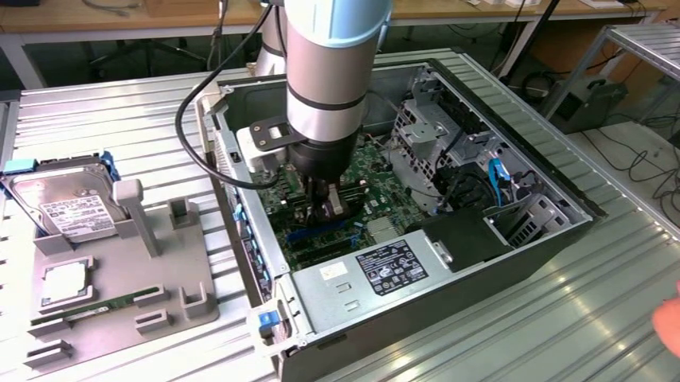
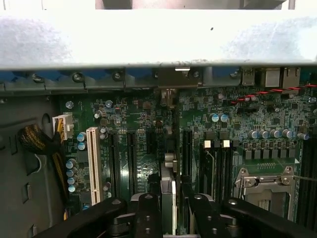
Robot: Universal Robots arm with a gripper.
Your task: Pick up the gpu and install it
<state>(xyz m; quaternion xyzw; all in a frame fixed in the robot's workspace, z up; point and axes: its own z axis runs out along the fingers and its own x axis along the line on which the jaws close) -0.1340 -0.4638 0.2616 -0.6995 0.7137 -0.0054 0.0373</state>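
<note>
My tool (image 2: 168,213) clamps gpu (image 2: 168,191) edge-on over motherboard (image 2: 237,124) slots inside case (image 1: 552,239). Card stiff, light, fragile; I grip top edge, avoiding components.

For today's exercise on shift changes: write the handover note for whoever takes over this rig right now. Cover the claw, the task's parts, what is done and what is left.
Claw: down inside the open computer case, shut on the gpu, which is held edge-on between the fingers.
Gpu: over the motherboard, lined up with the black expansion slots next to the white slot; whether it has touched a slot I cannot tell.
Done: gpu picked up and carried into the case.
Left: seating it in its slot and letting go.
Alongside: hard drive in the grey holder tray at the exterior view's left.
</note>
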